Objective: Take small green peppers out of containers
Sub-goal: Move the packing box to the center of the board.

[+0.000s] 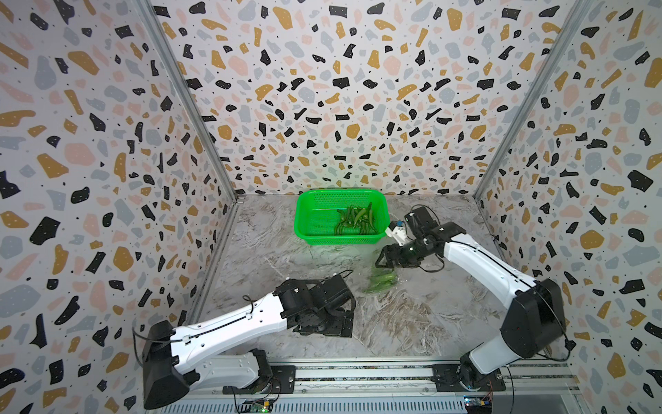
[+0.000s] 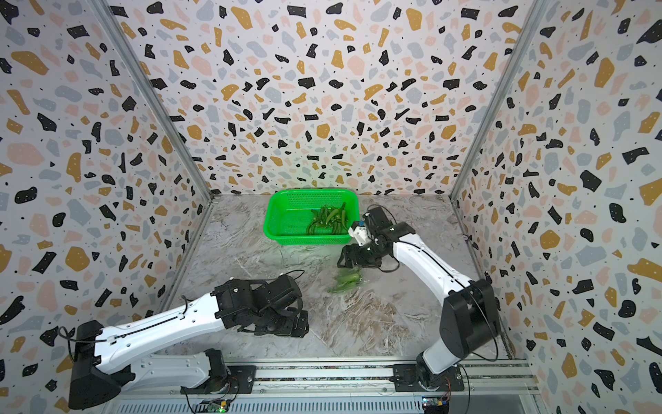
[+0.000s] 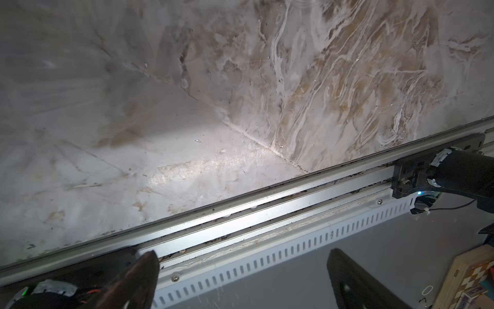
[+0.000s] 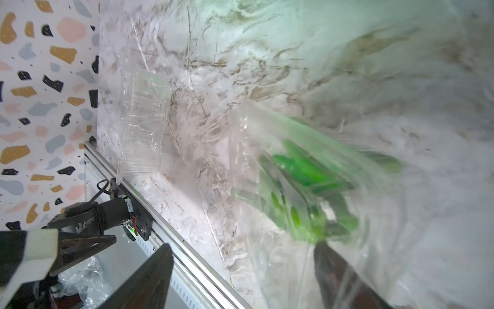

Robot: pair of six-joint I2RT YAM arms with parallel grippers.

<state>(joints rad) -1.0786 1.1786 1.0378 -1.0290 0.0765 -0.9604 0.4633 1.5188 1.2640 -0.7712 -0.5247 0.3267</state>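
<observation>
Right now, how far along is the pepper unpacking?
Done: a pile of peppers lies in the green basket, and one clear pack looks empty. In hand: nothing gripped; the right claw hangs open over a pack with peppers inside. To do: empty that pack. The left claw is open, idle.

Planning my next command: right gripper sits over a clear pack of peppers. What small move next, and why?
Probably lower the right gripper and close on the clear pack: the jaws stand open over it, it is above the table with peppers inside, and the green basket stands close by.
</observation>
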